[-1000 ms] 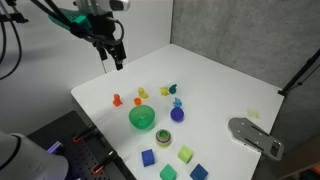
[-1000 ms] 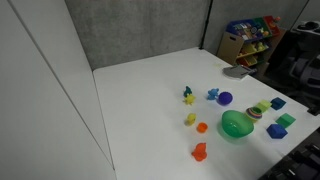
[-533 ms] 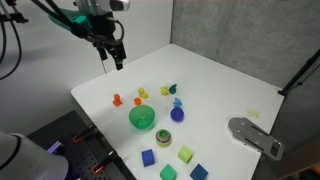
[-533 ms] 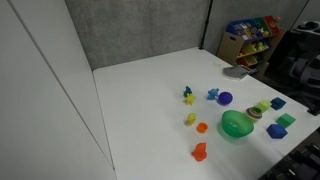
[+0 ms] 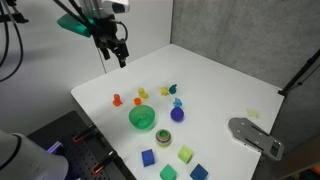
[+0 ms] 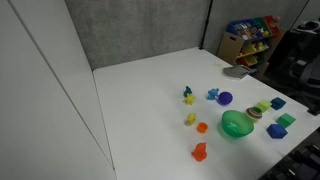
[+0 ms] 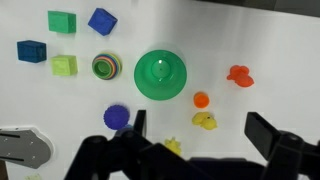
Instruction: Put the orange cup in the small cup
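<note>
Toys lie scattered on the white counter [image 7: 285, 45] below the tool [image 7: 198, 140], which hangs high and clear of everything, its fingers spread wide with nothing between them. In the wrist view, starting at the left, the small low round cup [image 7: 104, 66] sits well ahead of the tool, beyond the finger on that side. It looks ringed from above, and in an exterior view this cup [image 5: 164, 136] shows rings of several colours. The large bright green plastic bowl [image 7: 161, 75] comes next, ahead of the middle. Then comes the tiny bright orange plastic cup [image 7: 201, 99], just ahead of the gap between the fingers. A small yellow piece [image 7: 205, 121] lies just beside it on the tool's side, and a redder-orange peg-like piece [image 7: 239, 74] lies further right. The orange cup looks feather-light, stiff and smooth, so a glancing touch would likely skid or tip it. Pinching it squarely across the rim from straight above seems best.
</note>
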You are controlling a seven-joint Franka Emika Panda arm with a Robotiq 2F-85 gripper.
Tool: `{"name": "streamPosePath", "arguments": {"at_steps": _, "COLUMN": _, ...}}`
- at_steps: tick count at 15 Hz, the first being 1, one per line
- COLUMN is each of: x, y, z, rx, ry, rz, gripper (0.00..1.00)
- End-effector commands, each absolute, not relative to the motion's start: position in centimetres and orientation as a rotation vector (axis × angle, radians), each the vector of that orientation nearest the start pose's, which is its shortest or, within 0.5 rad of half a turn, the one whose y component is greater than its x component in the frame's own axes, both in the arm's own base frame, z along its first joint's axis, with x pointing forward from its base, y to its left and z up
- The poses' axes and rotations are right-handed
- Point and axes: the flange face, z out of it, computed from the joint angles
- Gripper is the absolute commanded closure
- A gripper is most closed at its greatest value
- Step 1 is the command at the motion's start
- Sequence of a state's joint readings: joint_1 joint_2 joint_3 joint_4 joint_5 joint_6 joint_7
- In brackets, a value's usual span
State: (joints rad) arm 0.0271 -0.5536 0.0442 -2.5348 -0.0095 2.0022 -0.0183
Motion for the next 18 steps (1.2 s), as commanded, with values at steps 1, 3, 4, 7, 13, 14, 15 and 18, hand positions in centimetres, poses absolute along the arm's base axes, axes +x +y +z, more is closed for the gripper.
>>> {"name": "streamPosePath", "arguments": {"at_steps": 1, "x": 40.0, "y": 4.4, "z": 45.5, "rx": -3.162, "ry": -0.134, "rz": -0.051, "gripper": 0.0}}
{"name": "streamPosePath", "arguments": {"at_steps": 3, "x": 41.0, "y": 5.4, "z": 44.9, "rx": -3.154, "ry": -0.15, "rz": -0.075, "gripper": 0.0}}
{"name": "streamPosePath", "arguments": {"at_steps": 4, "x": 41.6, "y": 5.9, "z": 44.4, "rx": -3.146, "ry": -0.157, "rz": -0.082, "gripper": 0.0}}
{"name": "streamPosePath", "arguments": {"at_steps": 7, "x": 43.2, "y": 7.5, "z": 42.6, "rx": -3.119, "ry": -0.174, "rz": -0.092, "gripper": 0.0}}
{"name": "streamPosePath", "arguments": {"at_steps": 13, "x": 45.9, "y": 9.5, "z": 37.2, "rx": -3.097, "ry": -0.19, "rz": -0.086, "gripper": 0.0}}
{"name": "streamPosePath", "arguments": {"at_steps": 14, "x": 46.5, "y": 9.7, "z": 36.2, "rx": -3.095, "ry": -0.195, "rz": -0.082, "gripper": 0.0}}
{"name": "streamPosePath", "arguments": {"at_steps": 15, "x": 46.9, "y": 9.9, "z": 35.2, "rx": -3.095, "ry": -0.201, "rz": -0.08, "gripper": 0.0}}
{"name": "streamPosePath", "arguments": {"at_steps": 18, "x": 48.2, "y": 10.3, "z": 32.3, "rx": -3.098, "ry": -0.224, "rz": -0.08, "gripper": 0.0}}
